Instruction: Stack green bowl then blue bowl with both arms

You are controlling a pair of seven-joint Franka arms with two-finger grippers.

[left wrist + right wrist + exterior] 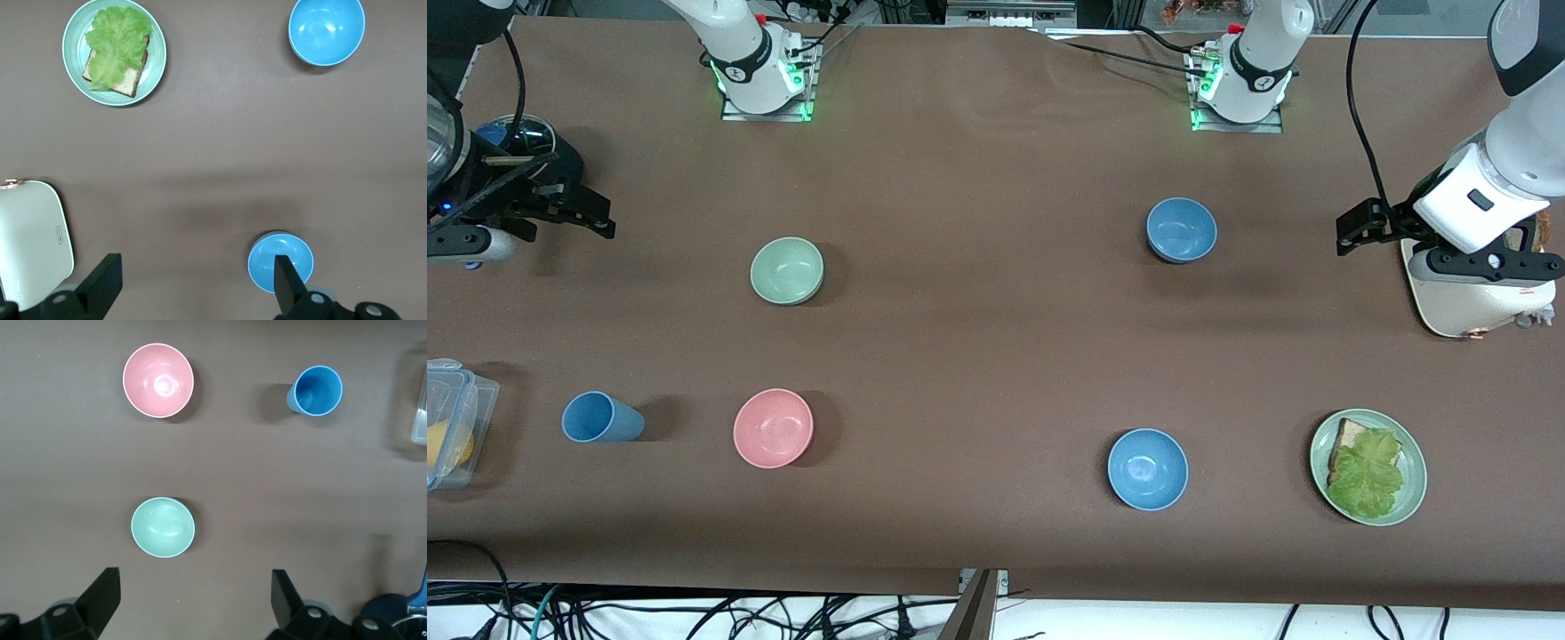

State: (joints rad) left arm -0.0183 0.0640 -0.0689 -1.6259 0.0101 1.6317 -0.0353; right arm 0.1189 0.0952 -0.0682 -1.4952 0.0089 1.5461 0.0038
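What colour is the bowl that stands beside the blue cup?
The bowl beside the blue cup is plain pink; the right wrist view shows it best.

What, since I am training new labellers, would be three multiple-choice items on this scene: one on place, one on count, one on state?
1. The green bowl lies: A. farther from the front camera than the pink bowl; B. nearer than it; C. stacked in it.
2. Blue bowls on the table: A. one; B. two; C. four.
3. The left gripper, up at its arm's end of the table, and the right gripper, up at its end, are: A. both shut on bowls; B. one shut on a bowl; C. both open, empty.
Key: A, it shows higher in the front view; B, a greyish blue bowl and a brighter blue bowl; C, fingers wide apart, nothing between.
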